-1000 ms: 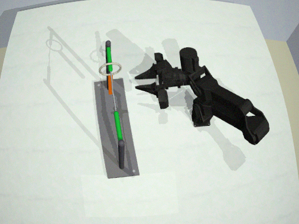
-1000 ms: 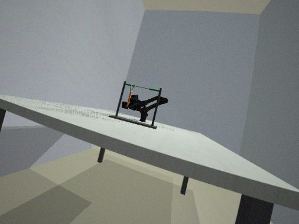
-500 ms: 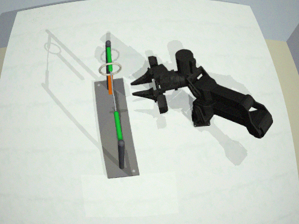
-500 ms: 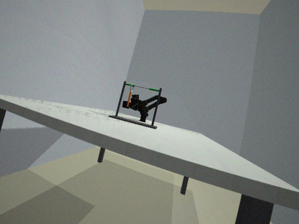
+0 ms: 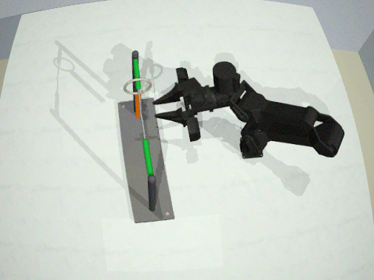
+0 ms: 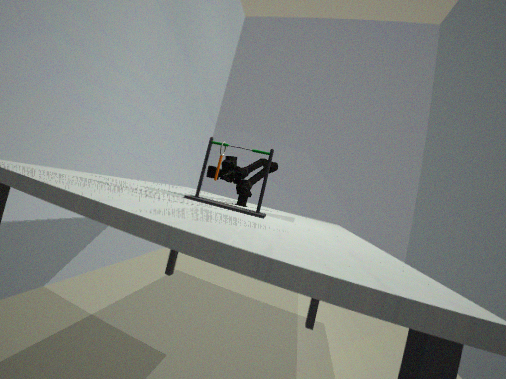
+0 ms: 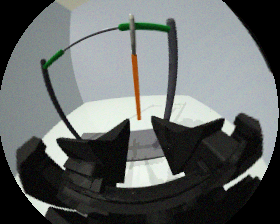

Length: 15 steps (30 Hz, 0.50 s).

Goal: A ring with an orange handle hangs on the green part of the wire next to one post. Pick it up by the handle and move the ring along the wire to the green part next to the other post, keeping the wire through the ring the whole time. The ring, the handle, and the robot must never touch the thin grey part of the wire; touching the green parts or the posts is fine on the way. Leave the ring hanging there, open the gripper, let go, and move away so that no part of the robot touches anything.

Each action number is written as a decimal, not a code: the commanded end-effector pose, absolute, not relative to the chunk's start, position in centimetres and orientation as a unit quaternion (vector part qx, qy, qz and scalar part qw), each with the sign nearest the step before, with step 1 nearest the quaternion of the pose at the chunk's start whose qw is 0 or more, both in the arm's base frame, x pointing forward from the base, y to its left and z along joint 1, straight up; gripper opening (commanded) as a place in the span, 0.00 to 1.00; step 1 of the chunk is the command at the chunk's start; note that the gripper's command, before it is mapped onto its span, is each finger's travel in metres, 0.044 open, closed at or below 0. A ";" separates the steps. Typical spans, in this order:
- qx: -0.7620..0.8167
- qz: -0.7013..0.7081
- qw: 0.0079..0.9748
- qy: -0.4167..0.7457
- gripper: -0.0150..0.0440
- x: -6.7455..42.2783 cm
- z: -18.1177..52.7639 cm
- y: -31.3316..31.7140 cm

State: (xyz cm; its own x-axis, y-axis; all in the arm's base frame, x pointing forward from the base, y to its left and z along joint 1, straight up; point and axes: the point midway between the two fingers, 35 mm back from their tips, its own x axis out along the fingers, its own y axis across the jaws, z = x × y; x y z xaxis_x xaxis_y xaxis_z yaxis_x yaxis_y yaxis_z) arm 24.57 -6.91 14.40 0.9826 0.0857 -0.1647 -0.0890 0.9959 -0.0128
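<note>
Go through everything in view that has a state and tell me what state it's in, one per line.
Ring: hanging on the green wire section by the far post, wire through it.
Orange handle: hanging straight down, ungrasped, ahead of the fingers.
Gripper: partly open, holding nothing, aimed at the handle.
Grey wire: untouched.
Other green section: bare, no ring on it.
</note>
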 end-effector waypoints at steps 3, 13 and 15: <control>-0.008 0.042 0.996 0.083 0.53 25.2 14.4 -7.0; -0.008 0.042 0.996 0.084 0.53 26.6 14.4 -7.1; -0.008 0.042 0.996 0.084 0.53 26.9 14.4 -7.1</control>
State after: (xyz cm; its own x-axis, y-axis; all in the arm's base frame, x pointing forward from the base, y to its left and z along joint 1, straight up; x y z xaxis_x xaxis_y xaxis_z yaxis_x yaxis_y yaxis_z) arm 26.47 -7.00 14.33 0.9821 0.0858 -0.1674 -0.0891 0.9960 -0.0121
